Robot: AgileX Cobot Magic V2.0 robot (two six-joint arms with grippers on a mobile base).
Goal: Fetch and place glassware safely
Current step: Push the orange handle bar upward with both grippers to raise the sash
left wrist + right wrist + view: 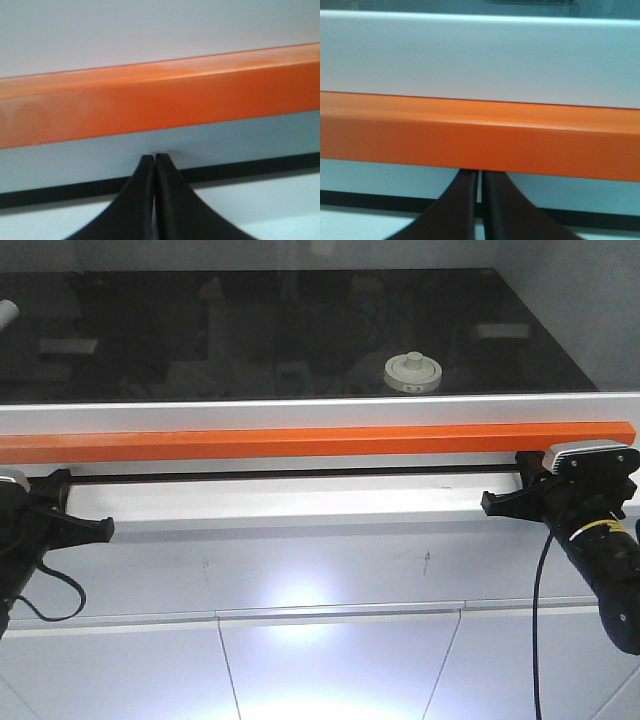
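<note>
Probably a lab — glass-fronted enclosure (250, 335) with orange bar (300, 443), white cabinet panels (330, 665) below.

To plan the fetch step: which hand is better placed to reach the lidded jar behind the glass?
Right. The jar stands right of centre, nearer the right hand than the left hand. Both hands are below the orange bar.

Glare on white panel (295, 625), wrist views blurred (close range)
</note>
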